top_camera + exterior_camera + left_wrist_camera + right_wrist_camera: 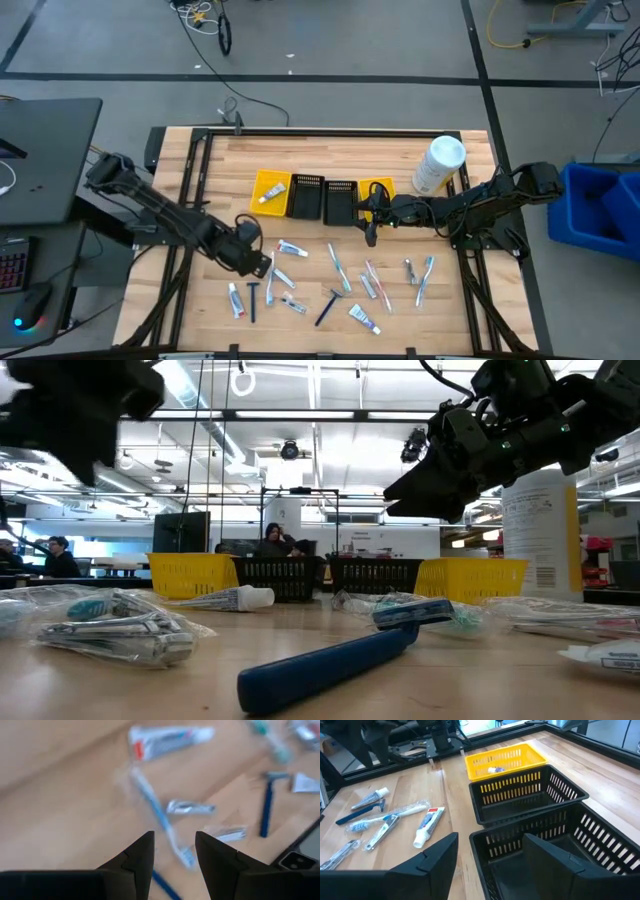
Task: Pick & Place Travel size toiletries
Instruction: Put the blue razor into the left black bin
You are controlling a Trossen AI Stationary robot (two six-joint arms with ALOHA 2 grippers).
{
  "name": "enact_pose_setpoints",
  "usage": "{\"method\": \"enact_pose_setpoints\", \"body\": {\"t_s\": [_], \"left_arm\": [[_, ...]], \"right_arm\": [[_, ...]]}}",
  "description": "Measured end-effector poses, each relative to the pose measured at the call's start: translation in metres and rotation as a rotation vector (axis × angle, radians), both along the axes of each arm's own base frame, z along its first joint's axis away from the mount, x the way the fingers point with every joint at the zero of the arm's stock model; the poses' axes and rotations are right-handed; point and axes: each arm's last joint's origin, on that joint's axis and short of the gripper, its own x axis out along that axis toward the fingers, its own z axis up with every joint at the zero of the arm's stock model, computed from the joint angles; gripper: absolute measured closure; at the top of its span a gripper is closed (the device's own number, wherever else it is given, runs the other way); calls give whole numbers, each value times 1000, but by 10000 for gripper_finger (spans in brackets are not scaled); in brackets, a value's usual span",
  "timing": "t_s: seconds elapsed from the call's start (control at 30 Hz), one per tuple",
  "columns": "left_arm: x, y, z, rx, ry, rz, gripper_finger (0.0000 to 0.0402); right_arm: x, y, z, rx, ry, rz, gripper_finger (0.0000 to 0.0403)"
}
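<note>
Several small toiletries lie flat on the near half of the wooden table: white toothpaste tubes (290, 248), wrapped toothbrushes (338, 265) and dark-handled razors (328, 305). One more tube (272, 194) lies in the yellow basket at the left end of the basket row. My left gripper (256, 256) hovers open over a wrapped blue toothbrush (159, 815), which runs between its fingers without touching them. My right gripper (370, 222) is open and empty at the near edge of a black basket (530, 795), beside the second black basket (570, 855).
A row of yellow (262, 182) and black (306, 196) baskets stands mid-table. A large white bottle (438, 165) stands upright behind the right arm. A blue bin (600, 210) sits off the table's right edge. People sit in the room beyond (275, 540).
</note>
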Motion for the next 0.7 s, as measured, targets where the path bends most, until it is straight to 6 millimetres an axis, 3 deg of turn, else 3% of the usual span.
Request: {"method": "enact_pose_setpoints", "body": {"t_s": [0.37,0.57,0.7], "left_arm": [[-24,-32,-24,-214,82,179,248],[-17,-52,-50,-249,170,169,248],[-7,-62,-63,-267,138,164,248]], "right_arm": [[0,-1,0,-163,22,54,155],[2,-9,4,-212,-5,35,139],[2,-17,6,-225,-20,8,132]]}}
